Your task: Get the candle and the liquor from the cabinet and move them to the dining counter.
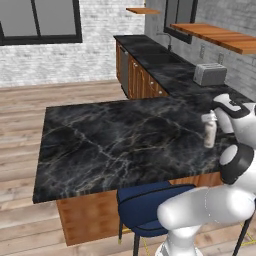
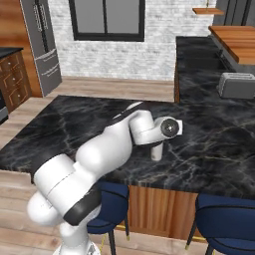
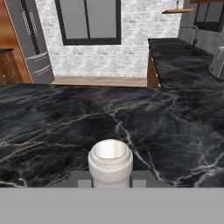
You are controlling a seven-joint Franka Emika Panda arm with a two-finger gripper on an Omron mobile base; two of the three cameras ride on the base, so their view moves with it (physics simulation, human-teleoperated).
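Counter (image 1: pixel 100 140): polished black marble, white-gold veins, glossy; base reddish-brown wood. Bottle (image 1: pixel 209 131): pale grey-white glass, smooth, dull sheen. Toaster (image 1: pixel 210 74): brushed silver metal. Stool seat (image 1: pixel 145 205): blue, matt, cloth-like. Shelf (image 1: pixel 220 36): warm wood grain. Wall (image 1: pixel 55 60): white brick, rough. Floor (image 1: pixel 20 150): pale wood planks.

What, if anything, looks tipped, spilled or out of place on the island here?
Nothing stands out. The liquor is upright over the dining counter, with the gripper shut on it. No spill or damage shows. The toaster sits square on the wall counter.
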